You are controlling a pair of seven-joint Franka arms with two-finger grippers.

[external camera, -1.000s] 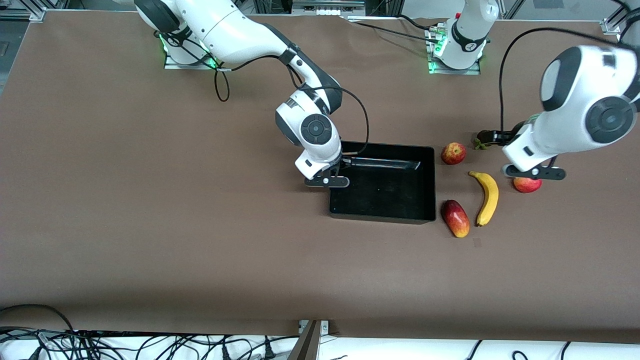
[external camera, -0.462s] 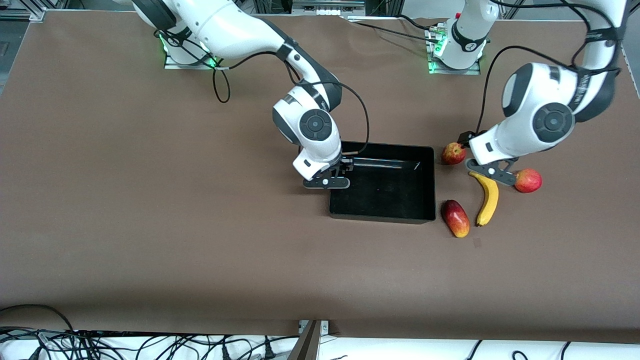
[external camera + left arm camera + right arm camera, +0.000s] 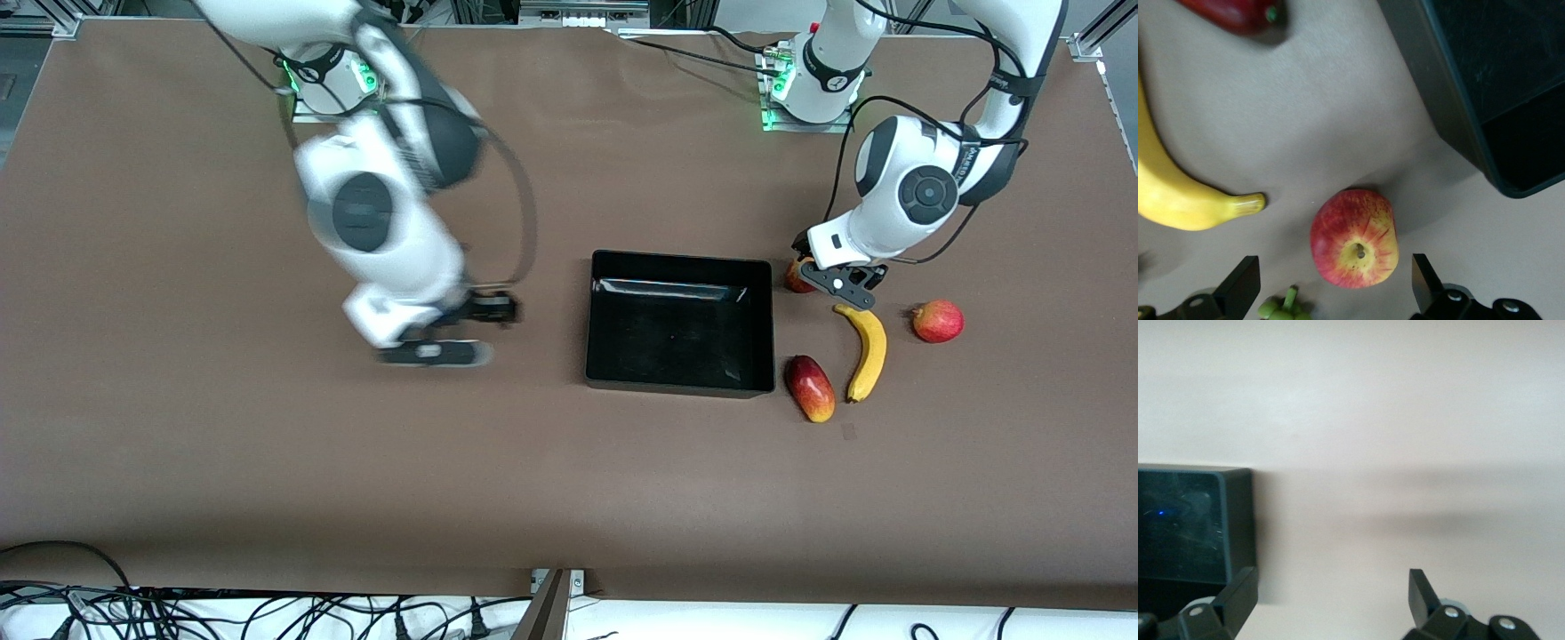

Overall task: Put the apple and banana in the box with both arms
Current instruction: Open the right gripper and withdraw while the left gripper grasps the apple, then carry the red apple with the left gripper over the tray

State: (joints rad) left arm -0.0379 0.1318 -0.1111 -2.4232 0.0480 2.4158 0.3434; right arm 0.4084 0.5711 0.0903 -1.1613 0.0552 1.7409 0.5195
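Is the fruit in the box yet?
Not yet. The box holds no fruit. The open left gripper hangs over the apple, gripping nothing. The banana lies on the table. The open right gripper is over bare table beside the box.

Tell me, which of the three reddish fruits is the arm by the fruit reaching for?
The apple, round with yellowish patches, beside the box. The open left gripper hovers right over it. The pointed-tip fruit and the elongated red-yellow fruit lie apart, nearer the camera.

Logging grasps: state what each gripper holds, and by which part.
Nothing is held. The left gripper is open over the apple; the right gripper is open over bare table beside the box.
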